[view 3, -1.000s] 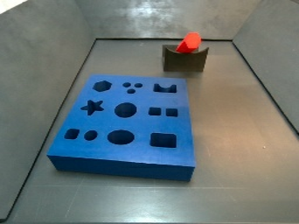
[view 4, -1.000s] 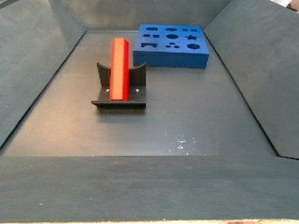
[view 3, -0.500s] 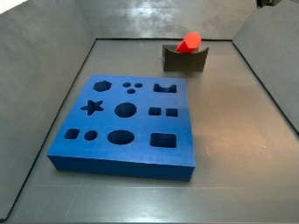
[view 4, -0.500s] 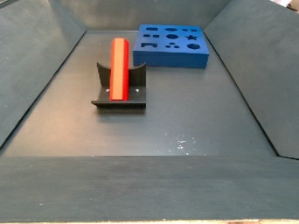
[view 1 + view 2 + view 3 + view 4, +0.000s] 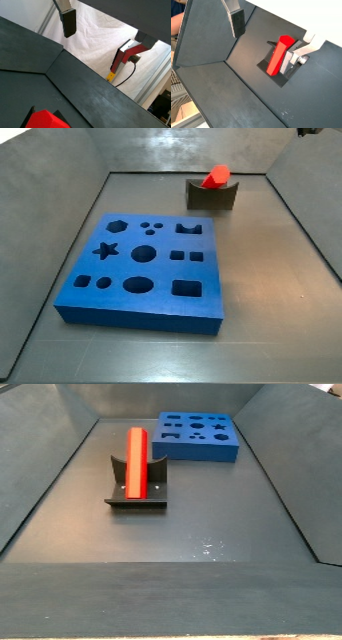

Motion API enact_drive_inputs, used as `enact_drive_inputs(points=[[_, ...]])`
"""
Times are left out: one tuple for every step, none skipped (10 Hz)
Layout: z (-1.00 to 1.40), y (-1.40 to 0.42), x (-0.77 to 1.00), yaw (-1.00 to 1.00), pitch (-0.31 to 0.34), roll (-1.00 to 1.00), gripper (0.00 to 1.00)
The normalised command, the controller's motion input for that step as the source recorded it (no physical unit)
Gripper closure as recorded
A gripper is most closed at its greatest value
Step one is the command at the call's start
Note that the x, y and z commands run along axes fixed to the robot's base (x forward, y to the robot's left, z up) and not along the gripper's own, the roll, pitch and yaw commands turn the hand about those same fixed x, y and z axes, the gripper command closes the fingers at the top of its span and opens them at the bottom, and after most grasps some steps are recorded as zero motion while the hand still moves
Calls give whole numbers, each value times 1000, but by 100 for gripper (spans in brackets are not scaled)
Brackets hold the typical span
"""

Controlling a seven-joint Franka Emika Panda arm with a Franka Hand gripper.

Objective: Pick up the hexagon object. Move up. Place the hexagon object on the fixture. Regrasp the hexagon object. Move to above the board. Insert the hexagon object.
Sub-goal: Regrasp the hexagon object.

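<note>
In a wrist view the gripper hangs wide open and empty, one finger plain, the opposite one edging the frame; only a corner of the hexagon object shows, far below it.

In a wrist view the gripper is high above the hexagon object, which leans in the fixture, nothing between the plates.

In a side view the hexagon object tops the fixture, beyond the board; the gripper is barely in view.

In a side view the hexagon object lies along the fixture, the board behind. It looks rigid, light and smooth; I would grip two opposite flats near its raised end.
</note>
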Motion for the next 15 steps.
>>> enact_drive_inputs(points=[[-1000, 43, 65, 167, 15, 55, 0], [-1000, 43, 65, 149, 11, 55, 0], [-1000, 39, 74, 128, -26, 56, 0], [-1000, 34, 78, 114, -50, 53, 0], [-1000, 31, 86, 87, -72, 56, 0], [-1000, 29, 91, 73, -80, 59, 0], [-1000, 25, 101, 38, -78, 60, 0], [-1000, 20, 107, 23, -77, 62, 0], [-1000, 15, 118, 3, -63, 64, 0], [-983, 10, 126, -4, -47, 62, 0], [-769, 5, 112, -12, -21, 64, 0], [-567, -5, 101, -6, 1, 64, 0], [-466, -6, 97, -2, 12, 65, 0], [-274, -5, 97, 10, 31, 61, 0], [0, 0, 0, 0, 0, 0, 100]])
